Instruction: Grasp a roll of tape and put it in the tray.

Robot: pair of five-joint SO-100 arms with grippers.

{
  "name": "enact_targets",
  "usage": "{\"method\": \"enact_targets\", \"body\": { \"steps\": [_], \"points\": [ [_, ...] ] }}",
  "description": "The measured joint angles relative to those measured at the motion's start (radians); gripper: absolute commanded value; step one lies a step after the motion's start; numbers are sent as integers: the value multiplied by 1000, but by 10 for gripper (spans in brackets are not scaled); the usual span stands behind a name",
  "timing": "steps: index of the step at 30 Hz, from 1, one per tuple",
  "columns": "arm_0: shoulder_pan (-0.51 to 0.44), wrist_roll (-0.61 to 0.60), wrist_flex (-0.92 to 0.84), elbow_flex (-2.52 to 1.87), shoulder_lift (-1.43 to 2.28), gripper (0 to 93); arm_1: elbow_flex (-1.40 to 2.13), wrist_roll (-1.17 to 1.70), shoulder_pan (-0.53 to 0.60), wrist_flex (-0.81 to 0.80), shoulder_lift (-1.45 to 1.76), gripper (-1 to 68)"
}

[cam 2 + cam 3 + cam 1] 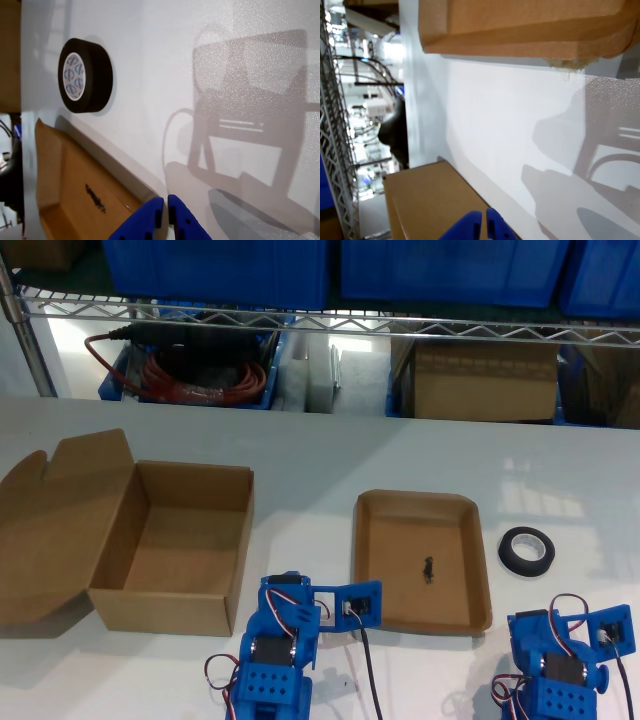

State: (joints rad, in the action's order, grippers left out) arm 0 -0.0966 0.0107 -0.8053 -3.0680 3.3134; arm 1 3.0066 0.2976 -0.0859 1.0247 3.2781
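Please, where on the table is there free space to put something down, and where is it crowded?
Free: the white strip between the deep box and the tray, and the wide band of table behind them toward the shelf. Crowded: the exterior view's right, where the roll of tape lies beside the tray.

A white table [330,460] filled the foreground, brightly lit and glossy. Behind it stood a wire shelving rack [300,320] carrying blue plastic bins [220,265] on top. Beneath sat a bin of coiled red cable [190,375] and a cardboard box [485,380].
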Motion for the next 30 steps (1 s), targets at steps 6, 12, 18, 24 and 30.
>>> {"method": "enact_targets", "body": {
  "steps": [6,12,18,24,30],
  "points": [
    [0,0,0,0,0,2,0,-25,14,0,0,0],
    [0,0,0,0,0,2,0,-25,15,0,0,0],
    [0,0,0,0,0,2,0,-25,15,0,0,0],
    [0,0,0,0,0,2,0,-25,21,0,0,277],
    [0,0,0,0,0,2,0,-25,23,-5,-12,303]
  ]
}}
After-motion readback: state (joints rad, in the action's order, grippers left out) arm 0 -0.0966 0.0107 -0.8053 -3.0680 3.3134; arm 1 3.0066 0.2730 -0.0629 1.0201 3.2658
